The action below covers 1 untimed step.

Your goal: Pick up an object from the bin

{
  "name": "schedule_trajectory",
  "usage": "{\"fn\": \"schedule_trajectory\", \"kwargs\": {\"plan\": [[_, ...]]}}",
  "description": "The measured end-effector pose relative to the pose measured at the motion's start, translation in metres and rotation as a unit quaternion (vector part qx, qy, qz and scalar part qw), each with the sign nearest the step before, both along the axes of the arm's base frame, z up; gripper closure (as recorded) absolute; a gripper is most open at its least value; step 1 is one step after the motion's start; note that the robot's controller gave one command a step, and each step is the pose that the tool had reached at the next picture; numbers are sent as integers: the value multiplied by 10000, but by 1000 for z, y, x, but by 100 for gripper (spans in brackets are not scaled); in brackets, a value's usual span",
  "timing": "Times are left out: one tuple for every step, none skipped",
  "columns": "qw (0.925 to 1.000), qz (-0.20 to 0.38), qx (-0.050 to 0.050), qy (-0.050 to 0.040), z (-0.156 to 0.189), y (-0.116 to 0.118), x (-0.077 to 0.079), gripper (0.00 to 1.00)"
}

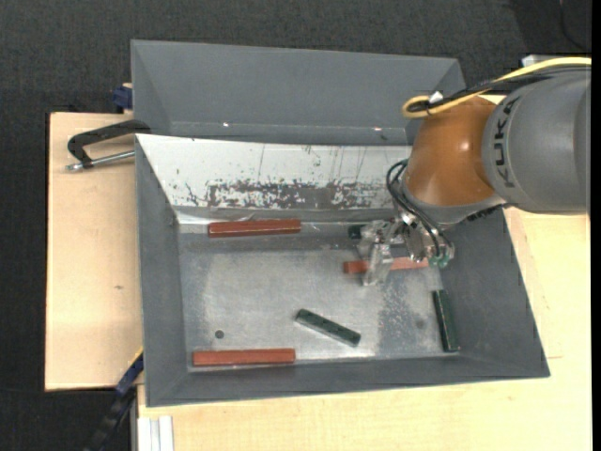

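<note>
Gripper (380, 263) is low in the bin (160, 280), right of centre and toward the back, hanging below the arm's orange cover (449, 163), which reaches in from the right. Directly under it lies a short red-brown bar (354, 268), flat on the floor. One end pokes out to the left of the tool and what looks like its other end shows paler on the right. So the tool seems to straddle it near mid-length, a sensible place to take a bar, since it should then hang level. Claw state: cannot tell, the metalwork hides it; nor can I say the bar is gripped. Judged step: at or just short of the grasp. The other pieces lie singly. A long red-brown bar (254, 227) lies along the foot of the back wall (the wall leaves little room on that side). A second long red-brown bar (244, 356) lies close along the front wall. One dark green bar (327, 328) sits skewed on the open floor, another dark green bar (444, 320) near the right wall. The short bar has free floor in front, but a dark green piece lies close behind it, partly hidden by the tool.
</note>
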<state>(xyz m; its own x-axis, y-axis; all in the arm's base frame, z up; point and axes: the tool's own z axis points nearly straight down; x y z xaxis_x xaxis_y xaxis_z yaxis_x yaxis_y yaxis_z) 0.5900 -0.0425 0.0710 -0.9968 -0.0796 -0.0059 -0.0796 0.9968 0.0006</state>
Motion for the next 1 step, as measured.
{"fn": "schedule_trajectory", "kwargs": {"plan": [[9999,121,-2,-5,148,13,6,100]]}}
